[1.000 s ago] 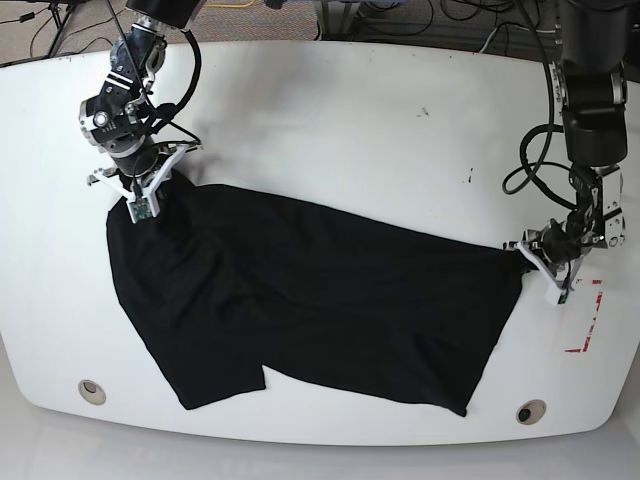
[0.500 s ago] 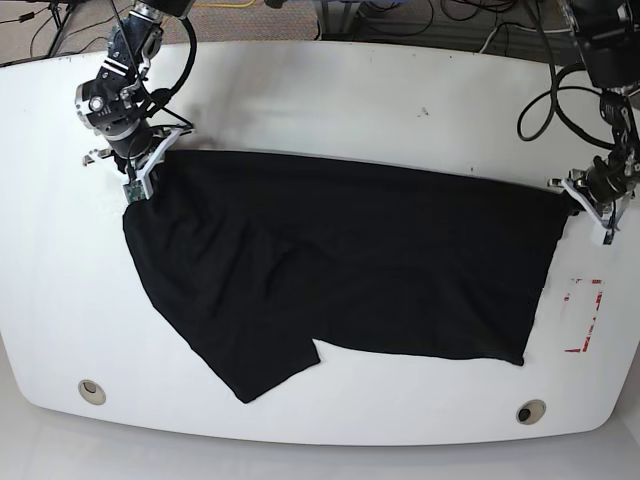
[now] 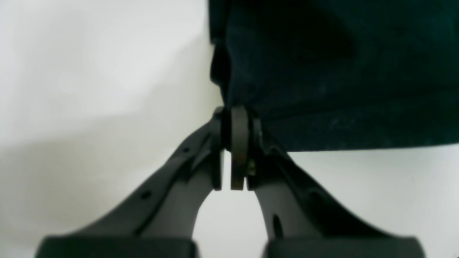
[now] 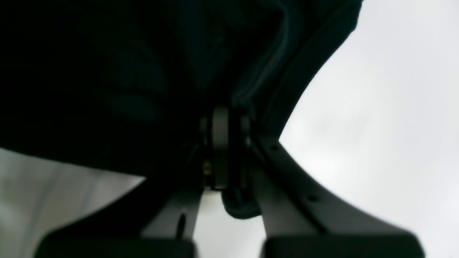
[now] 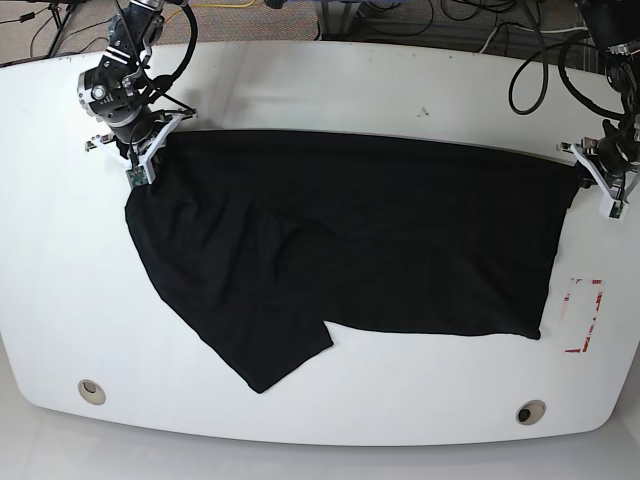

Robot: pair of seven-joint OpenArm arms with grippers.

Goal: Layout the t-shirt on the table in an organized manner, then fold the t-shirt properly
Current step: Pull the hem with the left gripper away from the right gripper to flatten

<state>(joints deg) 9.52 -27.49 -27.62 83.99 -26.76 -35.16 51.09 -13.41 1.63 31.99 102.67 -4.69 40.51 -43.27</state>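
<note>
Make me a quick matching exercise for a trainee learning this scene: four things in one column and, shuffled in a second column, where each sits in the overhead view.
Things:
1. t-shirt
2. red tape mark
3. left gripper
4. right gripper

Places:
A. far left of the table, pinching a shirt corner
B. right edge, pinching the other corner
C. spread across the middle
D. bare tabletop, right of the shirt

Pairs: 1-C, 2-D, 3-B, 4-A
</note>
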